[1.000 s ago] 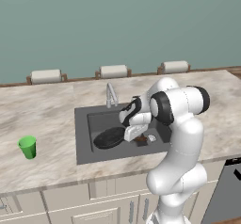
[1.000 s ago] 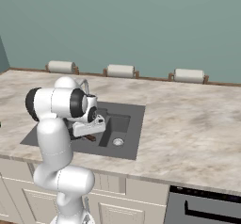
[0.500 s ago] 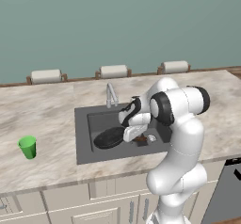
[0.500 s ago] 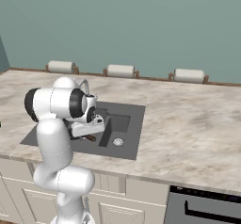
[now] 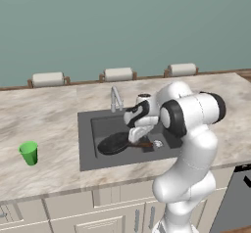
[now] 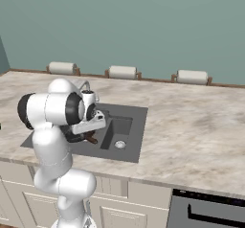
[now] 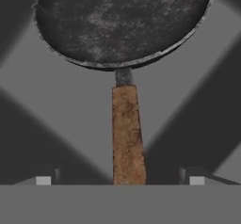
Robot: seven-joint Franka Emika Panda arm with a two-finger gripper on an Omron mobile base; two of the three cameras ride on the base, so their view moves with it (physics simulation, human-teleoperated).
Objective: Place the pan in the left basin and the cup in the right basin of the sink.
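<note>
The black pan (image 5: 113, 143) lies flat on the floor of the left basin (image 5: 105, 127) of the dark grey sink (image 5: 85, 151). In the hand view the pan (image 7: 122, 20) lies ahead, and its brown handle (image 7: 127, 133) runs back between my fingertips (image 7: 43, 180), which stand wide apart and clear of it. My gripper (image 7: 120, 180) is open just above the handle's end (image 5: 143, 144). The green cup (image 5: 29, 152) stands upright on the counter, left of the sink. The right basin (image 6: 119, 131) with its silver drain (image 6: 119, 144) holds nothing.
A curved silver faucet (image 5: 115, 98) rises behind the sink. Three paper towel rolls (image 5: 118, 74) line the back wall. A dark appliance front (image 6: 210, 210) sits below the counter at the right. The marble counter (image 6: 191, 121) stretches wide to the right of the sink.
The fingers have spread apart off the pan's handle. The arm has lifted and drawn back a little; the pan has stayed almost where it was.
</note>
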